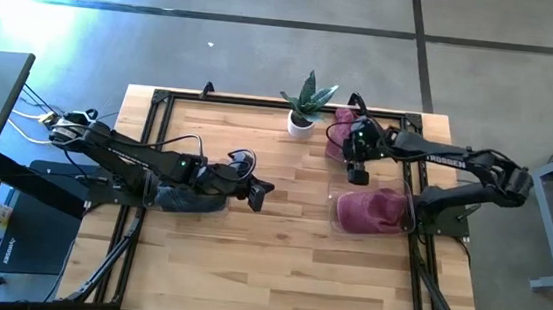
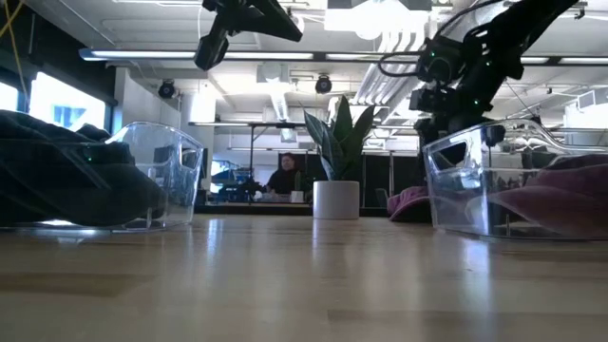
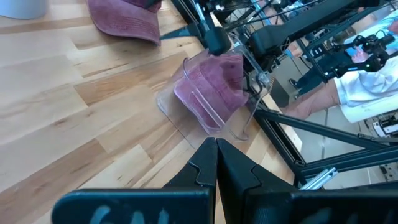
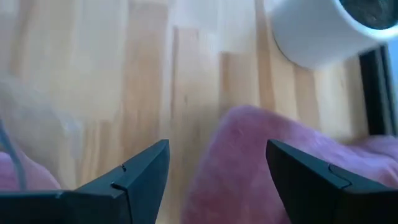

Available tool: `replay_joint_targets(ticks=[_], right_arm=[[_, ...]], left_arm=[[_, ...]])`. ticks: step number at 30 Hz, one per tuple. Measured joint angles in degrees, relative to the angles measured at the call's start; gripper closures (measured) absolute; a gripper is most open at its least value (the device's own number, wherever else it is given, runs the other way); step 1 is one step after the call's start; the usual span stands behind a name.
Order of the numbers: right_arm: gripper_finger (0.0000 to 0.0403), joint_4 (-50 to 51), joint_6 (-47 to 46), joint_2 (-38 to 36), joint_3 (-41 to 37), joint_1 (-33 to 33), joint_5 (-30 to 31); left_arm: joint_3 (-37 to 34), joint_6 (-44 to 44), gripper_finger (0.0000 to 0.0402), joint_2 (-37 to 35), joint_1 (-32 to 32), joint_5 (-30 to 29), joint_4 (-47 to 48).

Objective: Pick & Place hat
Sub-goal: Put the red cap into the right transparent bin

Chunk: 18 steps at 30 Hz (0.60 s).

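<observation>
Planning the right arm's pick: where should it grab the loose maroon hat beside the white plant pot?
Probably the raised fabric fold of the maroon hat, coming from straight above. The open right gripper is still above it, the white plant pot beyond; the hat lies limp on the wooden table.

On the table [image 1: 277,265], a potted plant [image 1: 305,105] stands at the far edge near the middle. Just right of it lies a hat [image 1: 337,140]. Nearer, on the right, a clear bin [image 1: 376,212] holds another hat [image 1: 367,209]; a second bin [image 2: 157,176] of dark hats [image 1: 184,199] sits on the left.
</observation>
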<state>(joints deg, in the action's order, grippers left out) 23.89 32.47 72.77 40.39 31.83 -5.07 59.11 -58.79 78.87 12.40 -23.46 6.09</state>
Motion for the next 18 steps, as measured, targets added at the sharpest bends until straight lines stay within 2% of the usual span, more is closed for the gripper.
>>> replay_joint_targets(ticks=[2, 4, 10, 14, 18], right_arm=[[0.0140, -2.69, 0.20, 0.63, -1.38, 0.07, -2.10], [0.0140, -4.92, 0.76, 2.07, -3.24, -0.15, -1.64], [0.0140, -16.58, -0.06, 6.98, -5.85, -1.04, 6.59], [0.0140, -17.51, -1.25, 8.00, -5.85, -1.13, 11.02], [0.0140, -15.70, -1.68, 6.58, -5.96, -1.13, 11.34]], left_arm=[[0.00, 0.08, 0.0401, 0.00, -0.02, -0.04, 0.02], [0.00, 0.10, 0.0401, 0.00, -0.02, -0.06, 0.02], [0.00, 0.03, 0.0402, 0.00, -0.02, 0.35, 0.04], [0.00, 0.02, 0.0402, 0.00, -0.01, 0.40, 0.04], [0.00, -0.19, 0.0402, 0.00, -0.02, 0.43, 0.04]])
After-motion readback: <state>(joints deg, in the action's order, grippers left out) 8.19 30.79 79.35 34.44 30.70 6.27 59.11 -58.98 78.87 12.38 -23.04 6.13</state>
